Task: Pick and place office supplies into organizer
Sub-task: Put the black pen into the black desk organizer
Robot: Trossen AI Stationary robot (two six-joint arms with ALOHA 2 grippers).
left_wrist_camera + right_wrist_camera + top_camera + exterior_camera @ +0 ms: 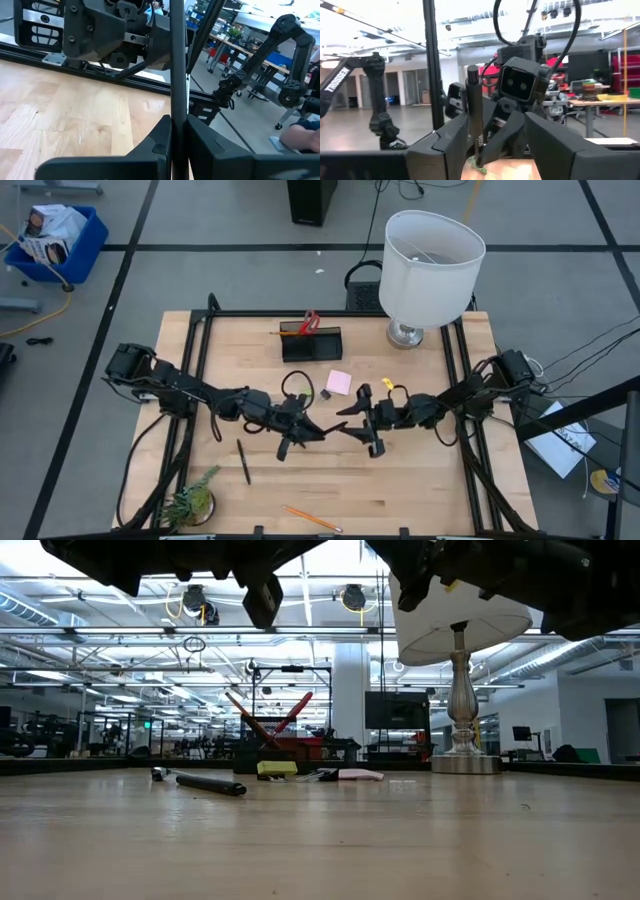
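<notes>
At mid-bench the two arms are meeting tip to tip. The left claw [322,430] is clamping shut on a black pen [178,75], which is standing up between its fingers [150,145] in the left wrist view. The right claw [348,418] is facing it, just beside it; its fingers [452,140] are standing apart on either side of the pen [475,120] with gaps showing, so it is open and not gripping.

The organizer [311,343] is sitting near the far edge of the bench, about the middle, with red scissors [309,322] and a pencil [290,333] standing in it. In the low view the red handles [290,712] are sticking up out of the box [268,752].

A pink pad [338,381] is lying on the bench between the organizer and the claws. A small dark clip [326,393] is just beside the pad. A yellow tag [386,383] is showing to the right of the pad, on the right arm. A second pen [243,461] is lying toward the near left part of the bench, and another pencil [311,519] is lying close to the near edge.

A lamp [430,265] is standing at the far right corner, and a plant [190,500] is sitting at the near left corner.
</notes>
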